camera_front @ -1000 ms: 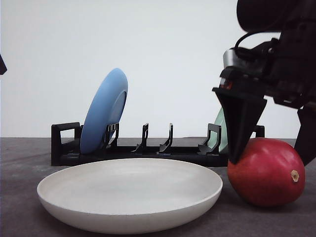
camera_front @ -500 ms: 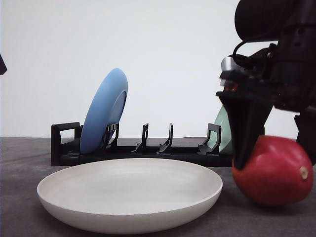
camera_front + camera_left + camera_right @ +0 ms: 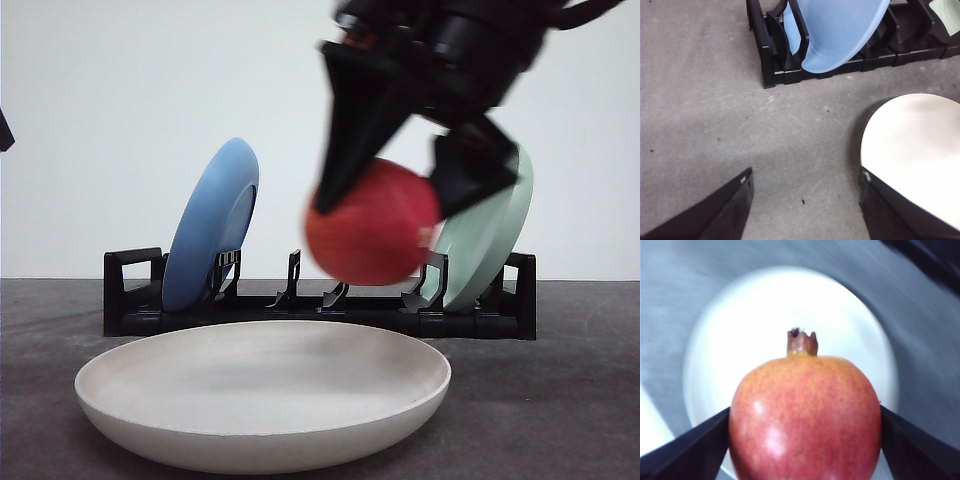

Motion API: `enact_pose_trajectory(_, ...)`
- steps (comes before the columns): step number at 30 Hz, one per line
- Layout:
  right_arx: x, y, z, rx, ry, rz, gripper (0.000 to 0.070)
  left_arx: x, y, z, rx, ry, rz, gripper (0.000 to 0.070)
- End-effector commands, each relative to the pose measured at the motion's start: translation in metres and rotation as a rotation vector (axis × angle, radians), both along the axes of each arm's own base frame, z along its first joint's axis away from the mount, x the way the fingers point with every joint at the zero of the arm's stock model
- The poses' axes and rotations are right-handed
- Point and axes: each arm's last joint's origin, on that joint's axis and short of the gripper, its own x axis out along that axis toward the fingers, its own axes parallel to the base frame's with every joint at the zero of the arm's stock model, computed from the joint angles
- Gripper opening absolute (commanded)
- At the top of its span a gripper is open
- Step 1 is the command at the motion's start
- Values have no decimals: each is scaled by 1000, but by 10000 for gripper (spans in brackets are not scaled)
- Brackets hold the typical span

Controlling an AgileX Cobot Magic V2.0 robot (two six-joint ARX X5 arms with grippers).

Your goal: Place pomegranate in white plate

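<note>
Above the white plate, which I see holds nothing, my right tool clamps the one pomegranate. Behind, one rack holds two plates, a blue plate and a green plate; my left tool gapes wide.

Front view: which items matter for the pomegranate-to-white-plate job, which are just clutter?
Job:
pomegranate, gripped by the right gripper
white plate

Clutter:
blue plate, standing in the black rack
pale green plate, in the same rack
left gripper, open, idle

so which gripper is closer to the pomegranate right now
Right. The right gripper is shut on the pomegranate, holding it above the white plate. The left gripper is open over bare table beside the plate.
</note>
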Motion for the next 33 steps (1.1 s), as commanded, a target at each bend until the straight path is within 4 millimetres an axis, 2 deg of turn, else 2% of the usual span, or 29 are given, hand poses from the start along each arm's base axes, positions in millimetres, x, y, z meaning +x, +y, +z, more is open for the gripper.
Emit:
enact_pose_trajectory(1,-1,14,-3,5,-43,69,509,1,-1,4,0,-18,-8,393)
enact_pose_trajectory(7,-2,41,-19,37,-75,129,509,1,-1,4,0,-19,-9,393)
enact_pose_trajectory(12,1,52,-34,-1,-86,101,509,1,-1,4,1,-19,-9,393)
enact_pose_trajectory(21,4,56,-55,-59,1,44,509,2,-1,4,1,-19,-9,393)
enact_pose_trajectory(33,3,54,-58,-81,23,32,509,4,-2,3,3,-12,-8,393)
